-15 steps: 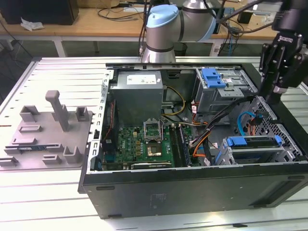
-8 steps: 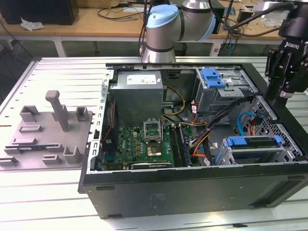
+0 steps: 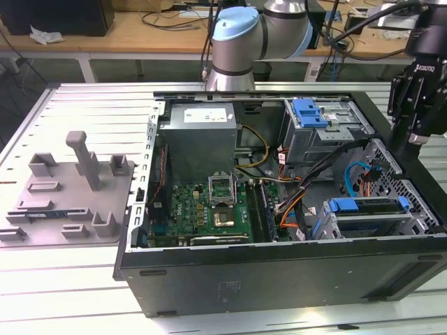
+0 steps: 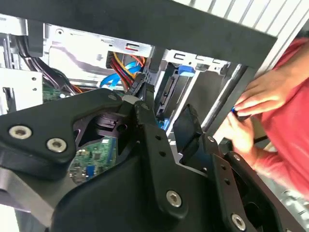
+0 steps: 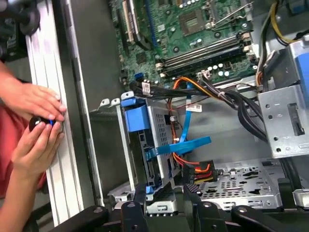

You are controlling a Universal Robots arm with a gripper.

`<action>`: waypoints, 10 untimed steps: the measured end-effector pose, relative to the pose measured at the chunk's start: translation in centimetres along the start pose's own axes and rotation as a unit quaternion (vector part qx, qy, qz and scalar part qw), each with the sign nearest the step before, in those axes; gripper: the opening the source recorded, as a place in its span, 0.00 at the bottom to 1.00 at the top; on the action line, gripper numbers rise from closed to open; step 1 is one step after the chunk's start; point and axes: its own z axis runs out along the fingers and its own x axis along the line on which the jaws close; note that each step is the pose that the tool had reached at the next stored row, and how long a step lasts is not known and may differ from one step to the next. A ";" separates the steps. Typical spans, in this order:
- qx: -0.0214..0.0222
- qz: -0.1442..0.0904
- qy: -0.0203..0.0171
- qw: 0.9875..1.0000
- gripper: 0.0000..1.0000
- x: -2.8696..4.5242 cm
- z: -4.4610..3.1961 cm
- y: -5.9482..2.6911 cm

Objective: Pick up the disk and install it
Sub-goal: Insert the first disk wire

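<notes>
The disk (image 3: 368, 207) sits in the drive cage at the front right corner of the open computer case (image 3: 279, 272), framed by its blue carrier rail. In the first wrist view the disk (image 5: 145, 145) stands on edge in the cage, with a blue tab at its end. My gripper (image 3: 418, 132) hangs above the case's wall on the exterior view's right, beyond the disk. In both wrist views the black fingers (image 5: 141, 200) (image 4: 145, 113) stand apart, and the gripper (image 5: 165, 198) is only partly open.
A grey moulded fixture (image 3: 70, 188) with upright posts lies on the slatted table at the exterior view's left. A blue latch (image 3: 311, 112) tops the rear drive bay. Cables (image 5: 193, 92) cross beside the cage. A person's hands (image 5: 34, 121) hold a small dark object by the case.
</notes>
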 end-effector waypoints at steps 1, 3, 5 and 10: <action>-0.003 0.007 0.000 1.000 0.44 -0.10 0.16 0.00; -0.004 0.009 0.000 1.000 0.44 -0.48 0.35 0.07; -0.003 0.009 0.002 1.000 0.44 -1.36 0.30 0.28; -0.002 0.010 0.007 1.000 0.44 -2.23 0.77 0.41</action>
